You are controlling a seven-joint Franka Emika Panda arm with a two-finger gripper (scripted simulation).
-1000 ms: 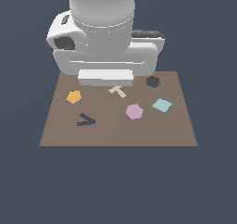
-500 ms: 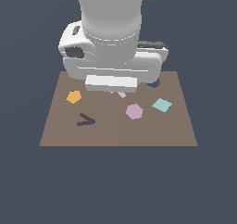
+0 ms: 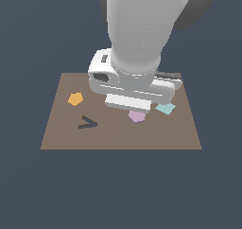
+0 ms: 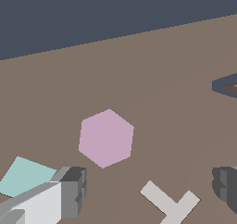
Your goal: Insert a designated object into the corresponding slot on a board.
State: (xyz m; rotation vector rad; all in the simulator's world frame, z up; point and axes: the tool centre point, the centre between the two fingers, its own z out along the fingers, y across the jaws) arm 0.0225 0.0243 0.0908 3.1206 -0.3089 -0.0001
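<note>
A: While the hand [image 4: 148,186] hangs with fingers spread and empty, the purple hexagon [image 4: 106,138] lies flat on the board [image 3: 61,128], beside the teal square [image 4: 25,176].

B: Risk: a finger [image 4: 74,190] lands on it, shoving it off-line.

A flat, uniform dark blue-grey ground [image 3: 28,185] fills the surroundings under even, shadowless light.

Hexagon piece [image 3: 136,117] on the board [image 3: 56,128] — square [image 3: 166,109] just beside, pentagon [image 3: 75,99] well apart
</note>
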